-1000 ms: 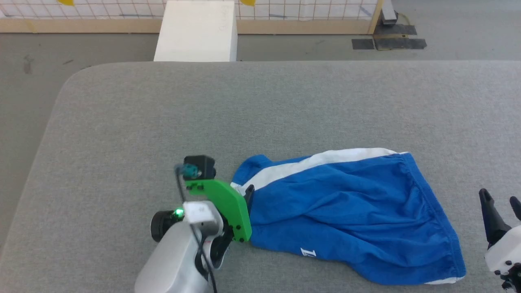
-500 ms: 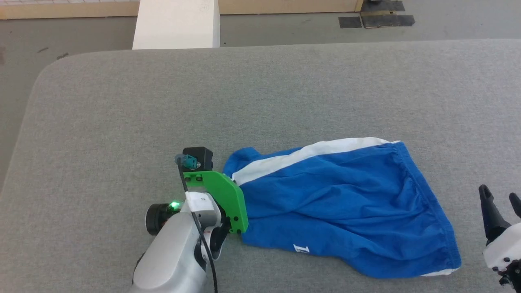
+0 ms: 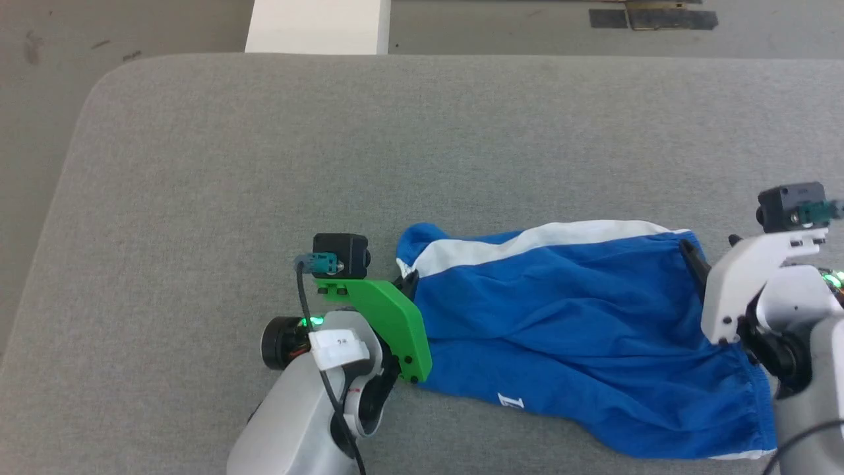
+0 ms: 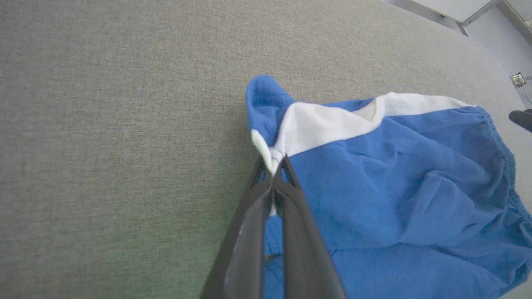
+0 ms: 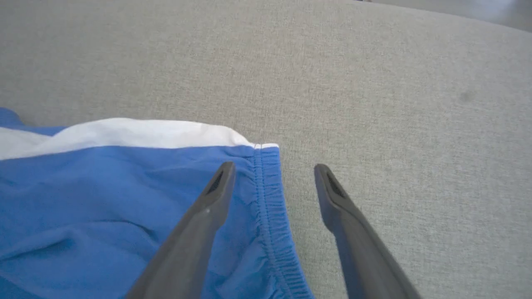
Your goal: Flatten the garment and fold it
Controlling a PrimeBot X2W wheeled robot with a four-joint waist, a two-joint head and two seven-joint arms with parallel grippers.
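Presently grey table point(image 3: 264, 165), floor point(image 3: 132, 26) beyond; left fingers point(image 4: 279, 189) clamp garment point(image 3: 560, 310), right fingers point(image 3: 694, 264) spread

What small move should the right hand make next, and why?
Probably close the right hand on the waistband of the shorts. It is open and straddles that elastic edge near the white stripe, while the left hand is shut on the opposite leg hem, so both ends could then be pulled flat.
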